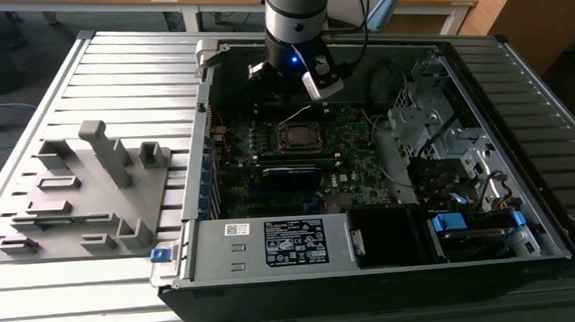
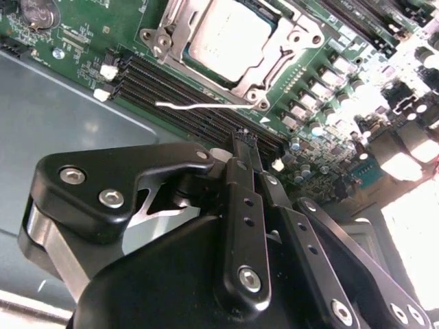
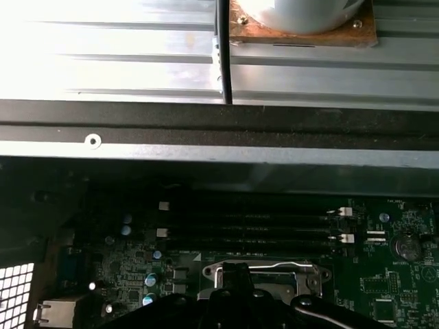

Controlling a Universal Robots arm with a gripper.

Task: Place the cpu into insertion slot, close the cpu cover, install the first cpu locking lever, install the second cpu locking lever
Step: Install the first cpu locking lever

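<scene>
Pressing the loose locking lever (image 2: 199, 105) down near its free end, clear of the cpu (image 2: 230, 35) face, looks the sound way, since the cpu lies in the insertion slot (image 1: 297, 136) with the cpu cover (image 2: 278, 65) down around it. The gripper (image 2: 244, 136) hovers near that wire, its tips pinched together on nothing. The exterior view sets the slot at six o'clock from the wrist; the second wrist view brings out the thin lever.
</scene>
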